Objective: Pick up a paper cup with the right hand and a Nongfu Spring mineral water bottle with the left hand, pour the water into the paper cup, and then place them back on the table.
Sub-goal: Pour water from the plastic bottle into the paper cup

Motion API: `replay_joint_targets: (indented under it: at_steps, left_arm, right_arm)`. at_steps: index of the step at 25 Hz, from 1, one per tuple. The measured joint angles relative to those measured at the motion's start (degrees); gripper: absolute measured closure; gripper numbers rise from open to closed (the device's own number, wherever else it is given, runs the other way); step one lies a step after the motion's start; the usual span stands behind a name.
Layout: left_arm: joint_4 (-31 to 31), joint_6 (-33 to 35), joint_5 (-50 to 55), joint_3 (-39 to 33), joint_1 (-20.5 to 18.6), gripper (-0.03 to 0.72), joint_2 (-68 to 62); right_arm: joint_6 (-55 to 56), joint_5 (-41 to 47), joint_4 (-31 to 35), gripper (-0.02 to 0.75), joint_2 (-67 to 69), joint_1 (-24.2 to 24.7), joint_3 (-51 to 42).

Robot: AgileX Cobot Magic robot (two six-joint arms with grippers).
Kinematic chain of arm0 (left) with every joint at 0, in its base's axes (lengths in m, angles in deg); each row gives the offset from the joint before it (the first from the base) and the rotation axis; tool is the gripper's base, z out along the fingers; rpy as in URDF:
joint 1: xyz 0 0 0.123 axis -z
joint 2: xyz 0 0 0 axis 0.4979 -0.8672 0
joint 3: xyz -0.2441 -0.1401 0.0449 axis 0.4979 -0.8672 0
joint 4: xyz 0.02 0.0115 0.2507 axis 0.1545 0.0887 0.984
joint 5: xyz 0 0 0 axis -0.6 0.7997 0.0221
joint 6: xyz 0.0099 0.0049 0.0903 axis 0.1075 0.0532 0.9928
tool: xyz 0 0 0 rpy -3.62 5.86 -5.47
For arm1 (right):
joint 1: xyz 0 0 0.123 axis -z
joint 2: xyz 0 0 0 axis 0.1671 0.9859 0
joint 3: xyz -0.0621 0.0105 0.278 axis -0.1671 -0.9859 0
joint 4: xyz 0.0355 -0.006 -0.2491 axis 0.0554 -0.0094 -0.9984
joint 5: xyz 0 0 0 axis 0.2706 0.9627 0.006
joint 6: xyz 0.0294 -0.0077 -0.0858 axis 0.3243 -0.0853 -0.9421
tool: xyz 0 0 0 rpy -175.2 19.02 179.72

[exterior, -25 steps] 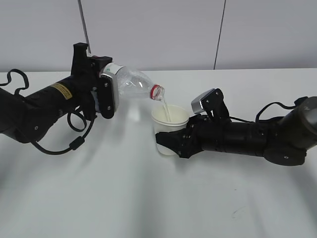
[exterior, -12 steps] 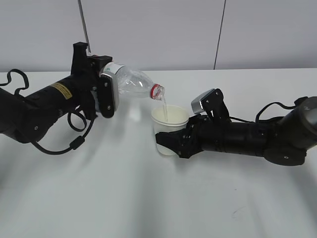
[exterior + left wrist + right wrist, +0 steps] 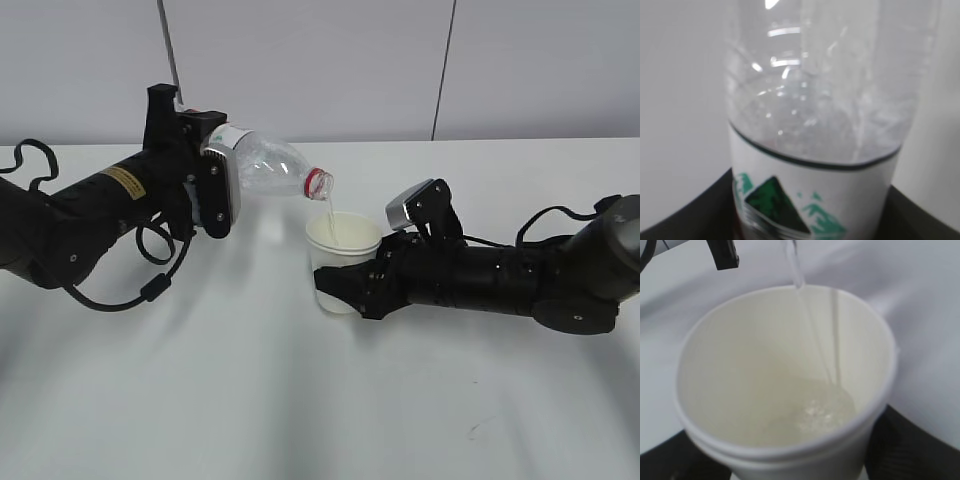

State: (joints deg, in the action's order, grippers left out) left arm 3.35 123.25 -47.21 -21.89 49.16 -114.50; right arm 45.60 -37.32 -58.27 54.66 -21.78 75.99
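My left gripper (image 3: 212, 185) is shut on the Nongfu Spring mineral water bottle (image 3: 265, 167), held tilted with its red-ringed neck pointing down to the right. A thin stream of water runs from its mouth into the paper cup (image 3: 343, 258). My right gripper (image 3: 345, 287) is shut on the cup and holds it upright under the bottle mouth. In the left wrist view the bottle (image 3: 817, 120) fills the frame, its white label with green marks between the jaws. In the right wrist view the cup (image 3: 785, 390) has water pooled at its bottom and the stream entering at the far rim.
The white table (image 3: 300, 400) spreads under both arms. A looped black cable (image 3: 150, 285) hangs under the left arm. A grey wall with vertical seams stands behind the table's far edge.
The bottle stays tilted and the stream keeps running into the cup. Neither arm has visibly moved.
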Motion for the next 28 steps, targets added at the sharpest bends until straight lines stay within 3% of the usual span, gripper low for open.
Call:
replay_joint_targets:
  at_steps: [28]
  left_arm:
    - [0.0, 0.3, -0.4, 0.0, 0.0, 0.267, 0.0]
  right_arm:
    - [0.0, 0.0, 0.3, 0.231, 0.0, 0.0, 0.0]
